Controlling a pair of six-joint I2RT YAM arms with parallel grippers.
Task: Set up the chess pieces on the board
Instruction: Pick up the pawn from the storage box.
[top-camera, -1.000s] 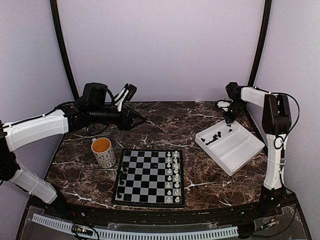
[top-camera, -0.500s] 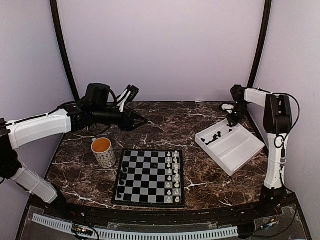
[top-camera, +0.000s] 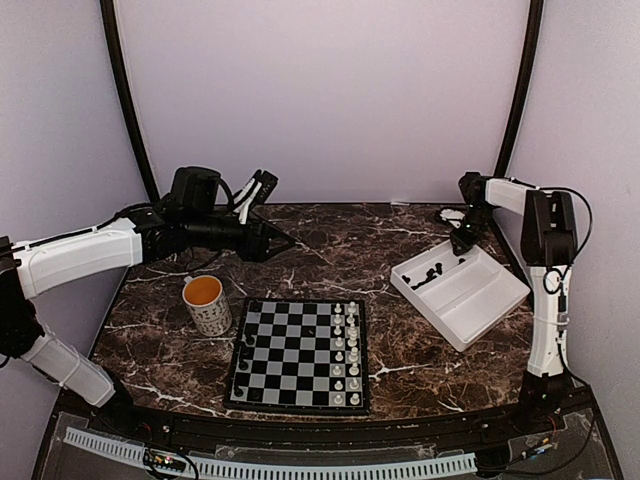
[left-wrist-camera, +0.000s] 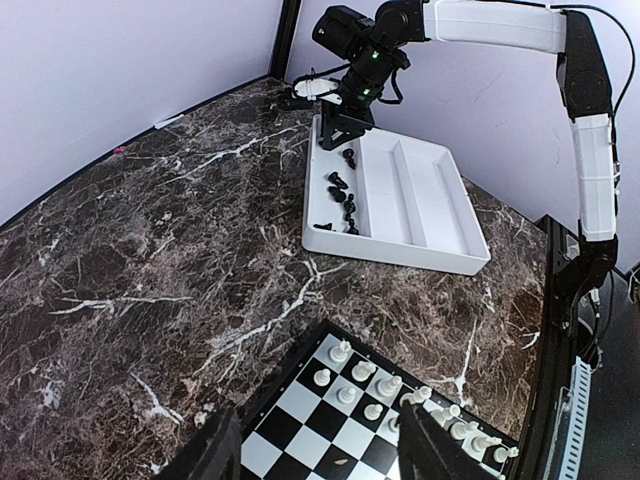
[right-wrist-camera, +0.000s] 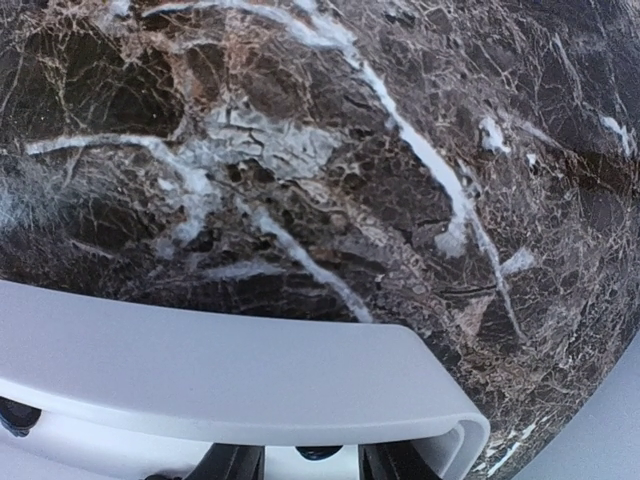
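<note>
RISK: right jaws, parted with nothing visibly gripped, hang at the tray (right-wrist-camera: 250, 370) corner; a finger could catch the rim or topple the clustered chess pieces (left-wrist-camera: 340, 195) | POSE: right arm (top-camera: 545, 230) reaches over the tray's far end, wrist down; left arm (top-camera: 80, 255) raised behind the mug (top-camera: 207, 303), left jaws spread, empty | LOCATION: the board (top-camera: 290, 355) mid-bench, well apart from the tray.

Board (top-camera: 290, 360) grey-black checks; chess pieces (left-wrist-camera: 340, 190) black and white; tray (top-camera: 478, 296) white; table (top-camera: 330, 250) dark white-veined marble.
</note>
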